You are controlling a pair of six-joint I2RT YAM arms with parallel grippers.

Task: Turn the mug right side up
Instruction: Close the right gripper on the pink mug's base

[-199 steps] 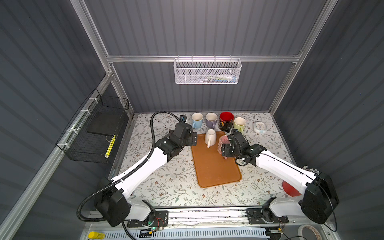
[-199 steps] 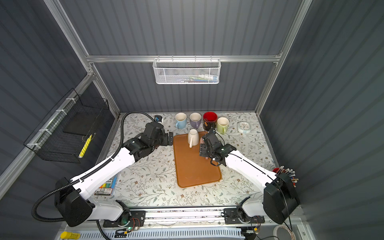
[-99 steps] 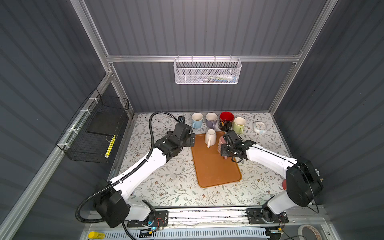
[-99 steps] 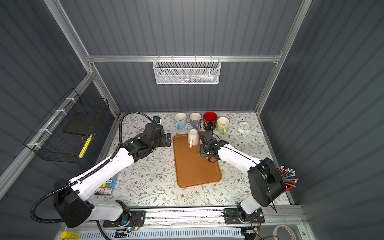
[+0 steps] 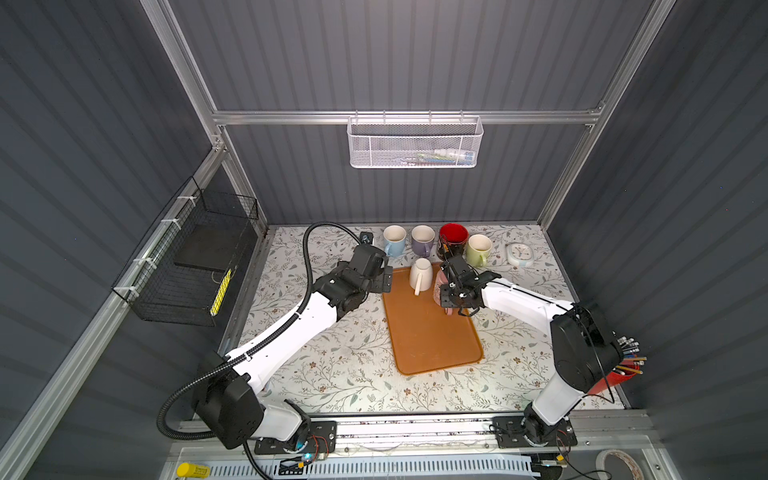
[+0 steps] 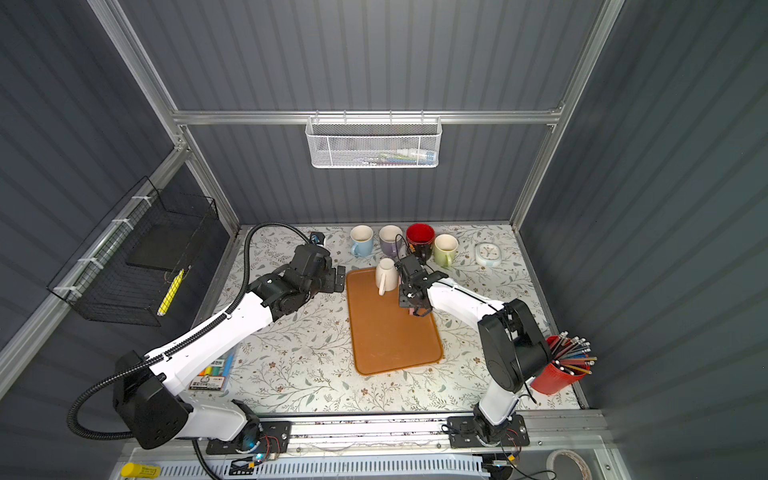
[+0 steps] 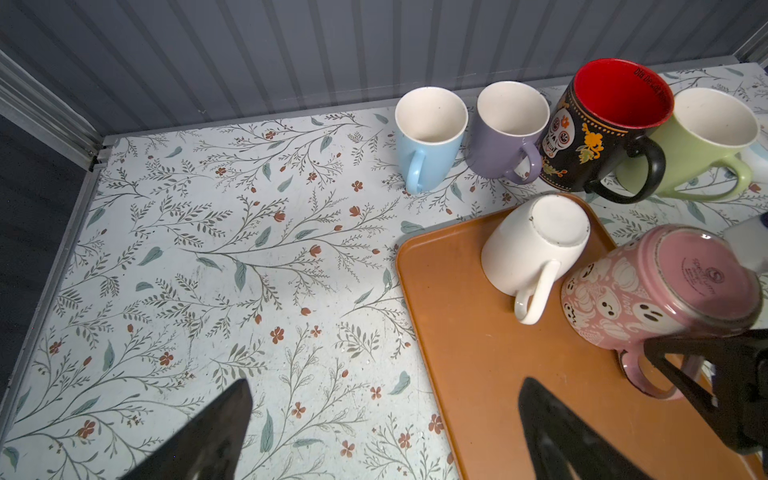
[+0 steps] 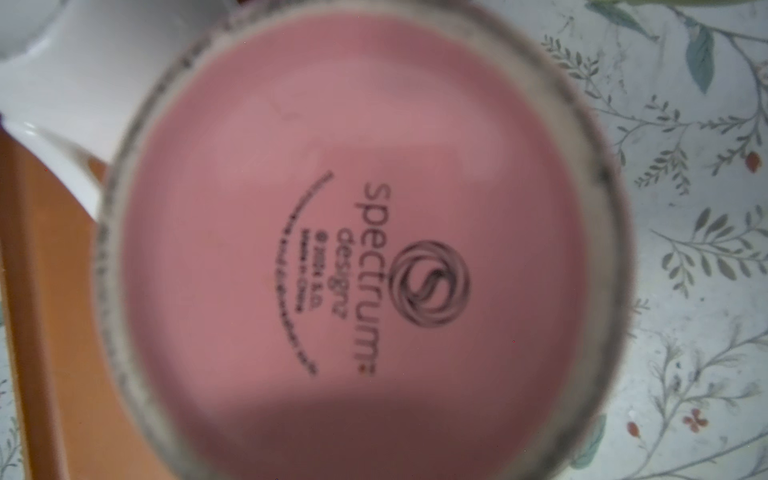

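obstacle: white mug (image 7: 532,249) beside pink mug (image 7: 615,299) | free: tray's (image 5: 432,340) near half

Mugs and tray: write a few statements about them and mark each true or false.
1. The pink mug is upside down on the orange tray. True.
2. The white mug stands right side up. False: its base faces up too.
3. The blue mug, purple mug, black mug and green mug stand upright beyond the tray. True.
4. The left end effector grips the white mug. False: it is open, clear of it.
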